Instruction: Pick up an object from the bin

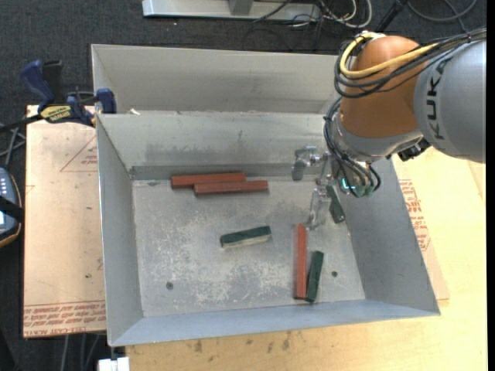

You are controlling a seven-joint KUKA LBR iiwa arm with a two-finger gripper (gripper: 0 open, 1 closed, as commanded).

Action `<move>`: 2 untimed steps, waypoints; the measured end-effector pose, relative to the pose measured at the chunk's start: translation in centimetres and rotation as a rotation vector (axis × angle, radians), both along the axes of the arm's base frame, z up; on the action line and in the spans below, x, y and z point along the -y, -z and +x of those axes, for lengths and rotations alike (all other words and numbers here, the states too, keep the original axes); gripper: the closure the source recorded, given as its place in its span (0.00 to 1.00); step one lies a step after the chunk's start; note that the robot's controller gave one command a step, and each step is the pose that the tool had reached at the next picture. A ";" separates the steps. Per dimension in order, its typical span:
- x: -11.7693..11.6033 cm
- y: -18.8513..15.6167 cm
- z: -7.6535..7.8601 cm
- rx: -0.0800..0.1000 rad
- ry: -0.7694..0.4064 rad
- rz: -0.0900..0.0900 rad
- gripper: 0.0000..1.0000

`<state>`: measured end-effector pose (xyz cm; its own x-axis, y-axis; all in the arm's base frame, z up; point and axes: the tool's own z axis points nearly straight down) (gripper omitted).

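Note:
My gripper [326,216] hangs over the right part of the bin, just above the far end of an upright-lying orange-red bar [300,261]. Its fingers stand apart, open, with nothing between them. A dark green bar [314,275] lies right against the orange-red bar on its right side. A shorter green block [245,237] lies to the left of the gripper, near the middle of the bin floor.
Two brown-red bars [220,182] lie side by side along the back wall, left of the gripper. The bin's right wall slopes up close beside the gripper. The arm's orange cover and cables sit above it.

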<state>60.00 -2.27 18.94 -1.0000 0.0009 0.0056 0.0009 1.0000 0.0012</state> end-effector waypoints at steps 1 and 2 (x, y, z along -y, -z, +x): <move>0.0 -0.4 0.2 0.007 -0.001 0.000 0.00; -3.8 4.7 -0.6 0.010 -0.129 0.000 0.00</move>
